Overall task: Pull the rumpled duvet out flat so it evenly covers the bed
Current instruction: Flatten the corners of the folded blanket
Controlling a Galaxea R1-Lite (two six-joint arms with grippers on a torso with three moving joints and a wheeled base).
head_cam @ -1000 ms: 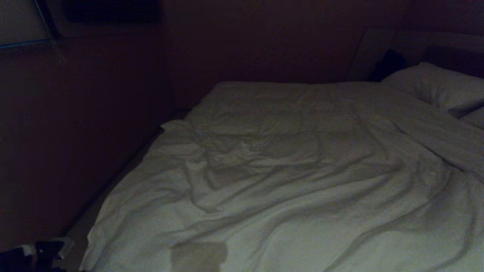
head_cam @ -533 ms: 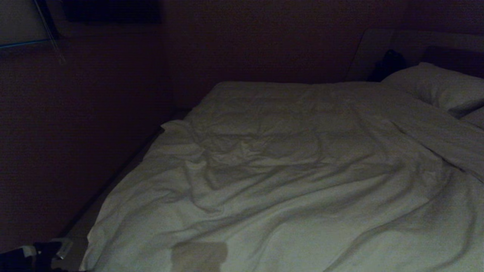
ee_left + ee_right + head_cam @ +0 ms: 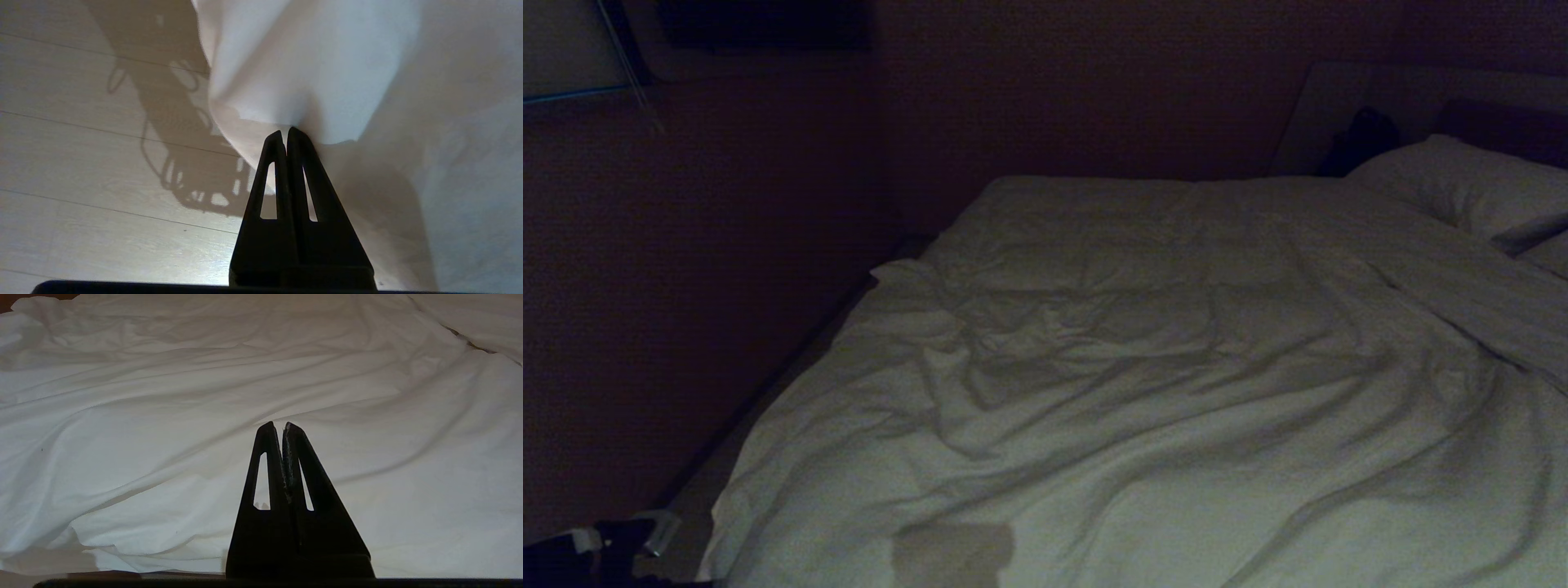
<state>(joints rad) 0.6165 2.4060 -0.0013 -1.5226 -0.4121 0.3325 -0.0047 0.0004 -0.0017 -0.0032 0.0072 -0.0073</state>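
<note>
We had the left end effector pinched on a corner fold of the duvet hanging over the floor; right end effector pressed together, empty, above the duvet, which lay wrinkled across the bed. Step: corner pull. Next: likely release the corner. No writing legible

The duvet lay across the bed; a pillow sat at its far right, and floor ran along its left.

Pale plank floor, dark wall
</note>
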